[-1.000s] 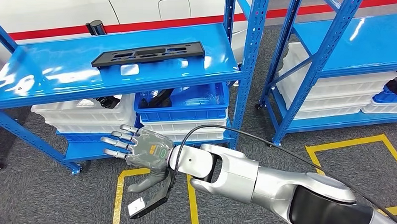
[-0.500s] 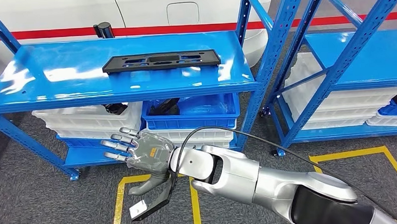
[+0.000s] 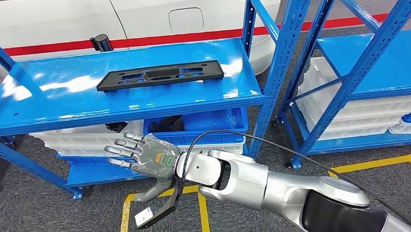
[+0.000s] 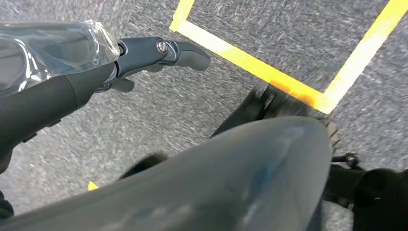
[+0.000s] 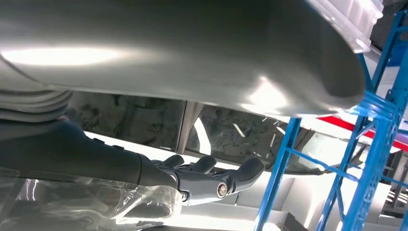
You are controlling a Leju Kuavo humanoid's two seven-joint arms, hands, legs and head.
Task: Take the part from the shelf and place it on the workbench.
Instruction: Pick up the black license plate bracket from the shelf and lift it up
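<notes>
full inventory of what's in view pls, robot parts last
flat part: 1, black, with cutouts, lying on the top shelf of the left rack
left rack: 1, blue
right rack: 1, blue, beside the left one
blue bins: several, lower levels of both racks, dark items in some
white bins: several, stacked on the lower levels of both racks
black cylinder: 1, behind the left rack's top shelf
floor tape: yellow lines on grey carpet
white panel with red stripe: behind the racks
right hand: 1, grey, fingers spread, holding nothing, below the top shelf's front edge
left hand: 1, dark, hanging over the floor
</notes>
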